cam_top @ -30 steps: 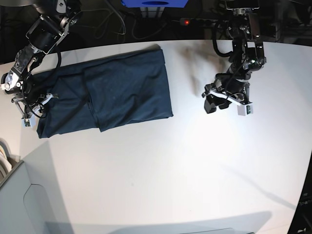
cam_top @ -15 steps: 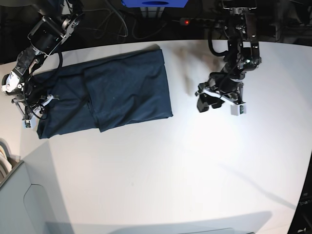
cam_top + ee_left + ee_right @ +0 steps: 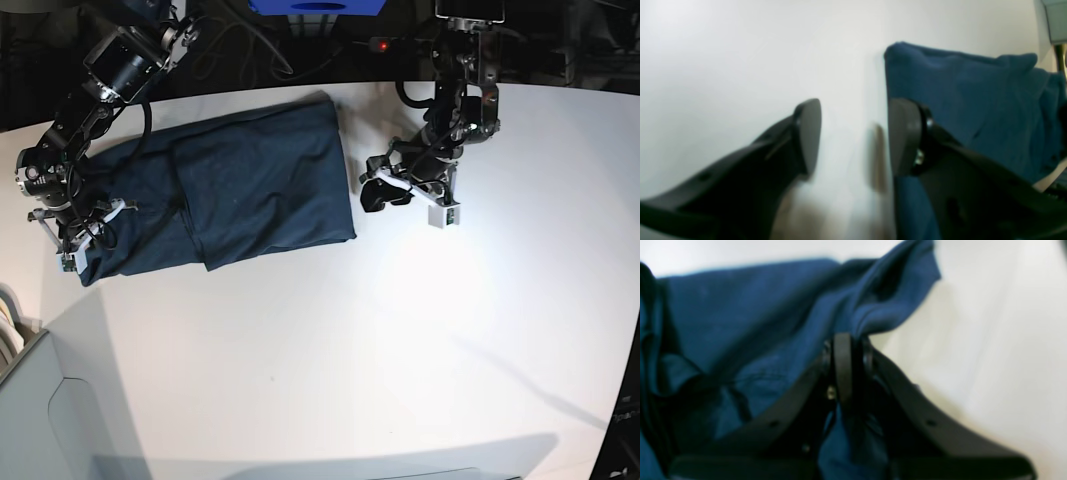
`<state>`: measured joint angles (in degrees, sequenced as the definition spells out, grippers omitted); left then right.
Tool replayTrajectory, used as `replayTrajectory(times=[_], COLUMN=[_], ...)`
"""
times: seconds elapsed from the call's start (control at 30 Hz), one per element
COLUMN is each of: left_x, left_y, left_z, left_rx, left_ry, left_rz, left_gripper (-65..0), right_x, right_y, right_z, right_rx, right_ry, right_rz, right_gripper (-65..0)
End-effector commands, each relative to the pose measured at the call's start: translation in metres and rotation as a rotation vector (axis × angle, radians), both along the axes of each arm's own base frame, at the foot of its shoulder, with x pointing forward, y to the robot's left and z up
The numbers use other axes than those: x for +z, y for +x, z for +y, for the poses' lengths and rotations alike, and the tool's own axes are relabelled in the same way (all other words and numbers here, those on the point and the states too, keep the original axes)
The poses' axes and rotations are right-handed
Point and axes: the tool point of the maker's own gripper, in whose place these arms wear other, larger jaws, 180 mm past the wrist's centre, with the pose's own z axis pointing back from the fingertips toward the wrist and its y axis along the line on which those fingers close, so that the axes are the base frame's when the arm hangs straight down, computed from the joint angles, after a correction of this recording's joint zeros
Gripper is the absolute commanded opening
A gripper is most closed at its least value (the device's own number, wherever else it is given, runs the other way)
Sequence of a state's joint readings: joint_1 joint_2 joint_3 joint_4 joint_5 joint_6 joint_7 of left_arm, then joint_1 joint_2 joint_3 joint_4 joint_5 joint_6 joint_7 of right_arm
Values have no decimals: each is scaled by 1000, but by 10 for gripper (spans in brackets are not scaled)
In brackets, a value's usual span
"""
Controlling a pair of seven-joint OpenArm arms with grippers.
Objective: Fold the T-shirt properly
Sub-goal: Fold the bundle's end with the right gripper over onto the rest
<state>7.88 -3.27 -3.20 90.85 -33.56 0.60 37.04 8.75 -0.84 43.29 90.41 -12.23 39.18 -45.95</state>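
- Although the T-shirt point(image 3: 230, 190) had been brought into a long dark-blue band with overlapping layers, the fold was judged only partly done; a tidy, compact packet was not yet seen.
- The T-shirt was laid flat on the white table point(image 3: 400, 350), one end held by the right gripper, the other lying free beside the left.
- The right gripper point(image 3: 848, 350) was seen clamped tight on a bunched edge of the cloth, with fabric puckered and lifted just above its fingertips and the rest spread to its left in the wrist view.
- The left gripper point(image 3: 853, 133) was held with its jaws wide apart and nothing between them; bare table was seen in the gap, and the near edge of the shirt lay just beside one finger, partly behind it.
- Contact between that finger and the cloth could not be settled from the blurred wrist view.
- What was judged to remain: that free end had to be taken by the left gripper, and the band brought over on itself, then smoothed.
- Beyond both grippers, at the table's far edge, dark cables point(image 3: 250, 50), a blue box point(image 3: 315, 6) and a small red light point(image 3: 381, 44) were noted, well apart from the shirt.
- A pale grey panel point(image 3: 45, 420) was seen near the right gripper's side of the table, below the shirt in the base view.
- Nothing was seen lying on the table between the left gripper and the cloth.
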Motion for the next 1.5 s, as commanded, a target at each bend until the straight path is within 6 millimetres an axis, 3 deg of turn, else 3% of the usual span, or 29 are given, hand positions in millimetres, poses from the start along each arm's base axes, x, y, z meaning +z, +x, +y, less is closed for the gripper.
replayTrajectory(times=[0.0,0.17,0.23,0.47,0.77,1.1,1.47], left_x=[8,7,9,9,9,7,9], left_y=[8,12,15,16,13,13,16], left_z=[-5,-8,-8,-8,-7,-7,-7], left_rx=[3,6,6,5,7,9,12], left_ry=[-22,-33,-33,-33,-31,-28,-32], left_rz=[-36,-35,-39,-37,-35,-28,-35], left_gripper=[-370,-579,-650,-650,-650,-650,-650], right_x=[15,41,48,70,64,64,57], right_y=[9,14,14,6,-13,-33,-66], right_z=[7,40,65,157,249,301,332], right_rx=[37,154,219,474,743,900,1017], right_ry=[-18,-92,-101,-110,-45,9,66], right_rz=[-52,-108,-130,-201,-201,-220,-218], right_gripper=[-650,-650,-650,-650,-650,-650,-650])
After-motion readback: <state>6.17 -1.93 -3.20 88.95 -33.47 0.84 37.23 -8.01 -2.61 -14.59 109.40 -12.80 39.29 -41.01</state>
